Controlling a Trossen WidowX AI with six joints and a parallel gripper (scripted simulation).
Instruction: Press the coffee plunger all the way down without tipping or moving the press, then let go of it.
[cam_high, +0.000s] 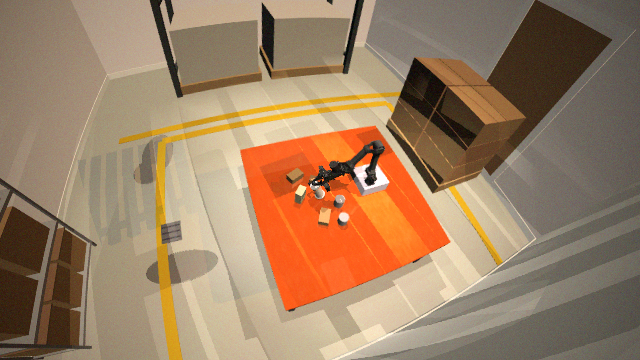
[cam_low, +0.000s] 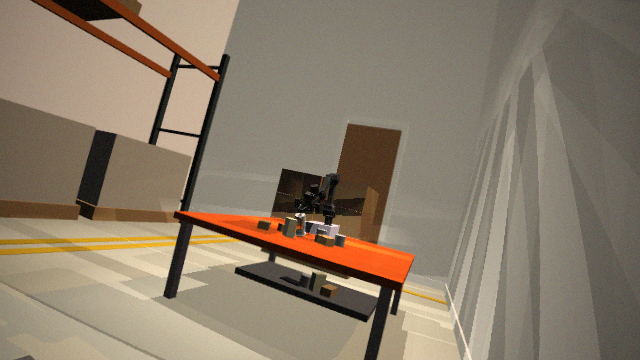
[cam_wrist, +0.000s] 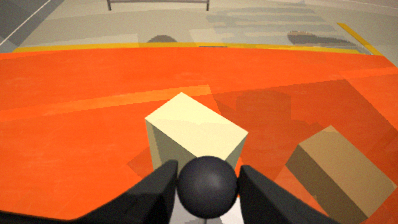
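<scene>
The coffee press (cam_high: 318, 192) (cam_low: 300, 223) stands upright on the orange table (cam_high: 350, 250) (cam_low: 370, 260) (cam_wrist: 75, 110), just in front of the arm's white base (cam_high: 372, 182). Its black round plunger knob (cam_wrist: 207, 186) fills the bottom middle of the wrist view. My gripper (cam_wrist: 208, 171) (cam_high: 317, 182) (cam_low: 303, 204) is directly over the press, and its two black fingers are shut on the knob, one on each side. The body of the press is hidden below the knob in the wrist view.
A cream block (cam_wrist: 195, 130) (cam_high: 300, 193) stands right beyond the press. A tan box (cam_wrist: 340, 172) (cam_high: 295, 175) lies to one side. Another tan box (cam_high: 325, 216) and two grey cylinders (cam_high: 339, 201) (cam_high: 343, 218) stand nearer the table's middle.
</scene>
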